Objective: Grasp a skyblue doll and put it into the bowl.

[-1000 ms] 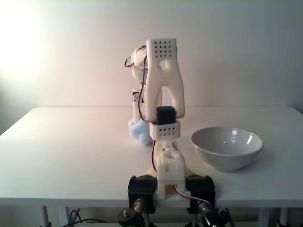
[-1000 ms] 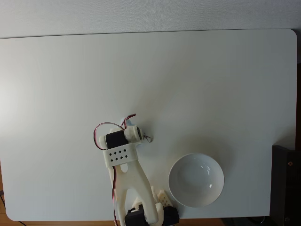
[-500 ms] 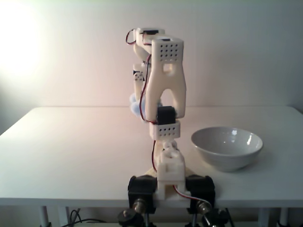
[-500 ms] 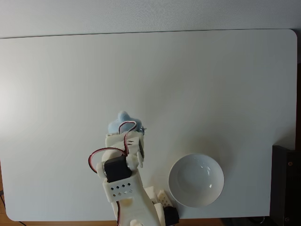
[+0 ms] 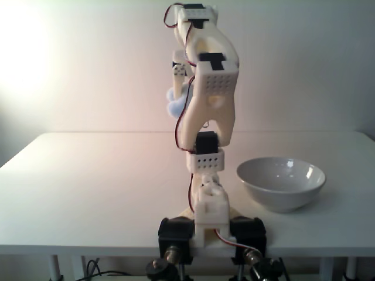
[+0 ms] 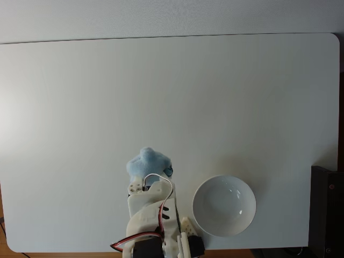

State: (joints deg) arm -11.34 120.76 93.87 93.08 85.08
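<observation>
Side-on fixed view, left to right. The white table spans the width of the frame, with a bright glow on the wall above its left end. Near the middle of the near edge stands the arm, bolted to a base clamped to that edge and reared up tall, red wires running along its links. High on the arm's left side, well above the tabletop, the skyblue doll shows as a pale fluffy lump partly hidden behind the upper link. The gripper sits at the doll; its fingers are masked by the arm, so the grasp is judged from the doll hanging clear of the table. To the right, near the near edge, the bowl rests upright on the table with nothing in it.

Downward-looking fixed view, left to right. The table is bare over its left half. At the near edge, left of centre, the arm is seen foreshortened from above. The skyblue doll projects from its far end, lobes spread, with a small dark clip at its right side. The gripper, closed about the doll's near part, is largely covered by the wrist housing. Just right of the arm, apart from the doll, lies the bowl. A dark object sits beyond the table's right edge at the near corner.
</observation>
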